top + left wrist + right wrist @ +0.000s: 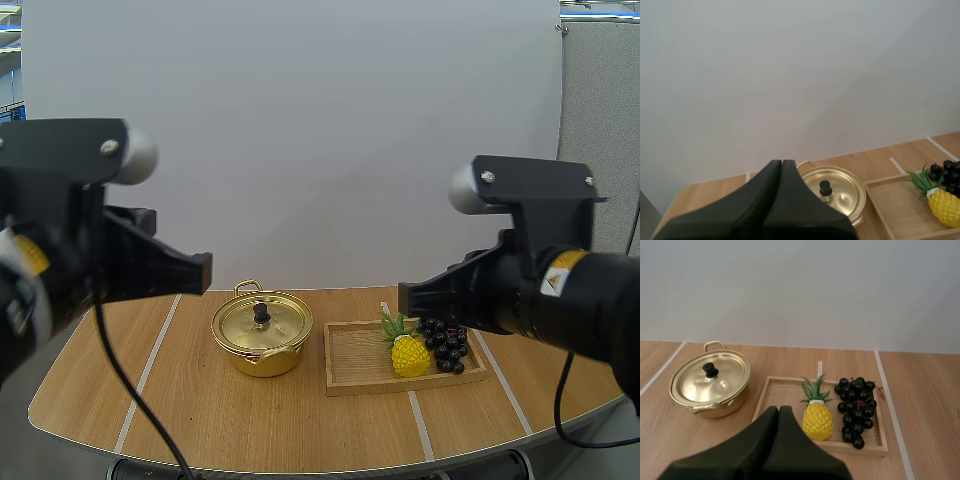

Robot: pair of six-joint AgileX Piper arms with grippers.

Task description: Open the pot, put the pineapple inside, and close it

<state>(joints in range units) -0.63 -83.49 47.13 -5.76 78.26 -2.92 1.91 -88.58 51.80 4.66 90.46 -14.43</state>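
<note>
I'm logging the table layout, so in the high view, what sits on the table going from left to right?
Lidded round gold metal pot → small yellow pineapple with green leaves → bunch of dark grapes; the last two lie in the shallow wooden tray.

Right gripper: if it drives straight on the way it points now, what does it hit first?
Probably the pale wall behind the table, low down; the shut right gripper aims over the tray. Depth is unclear, so the table's back edge might come first.

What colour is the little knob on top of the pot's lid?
The knob is black, on a shiny gold lid. Right wrist view shows it best.
</note>
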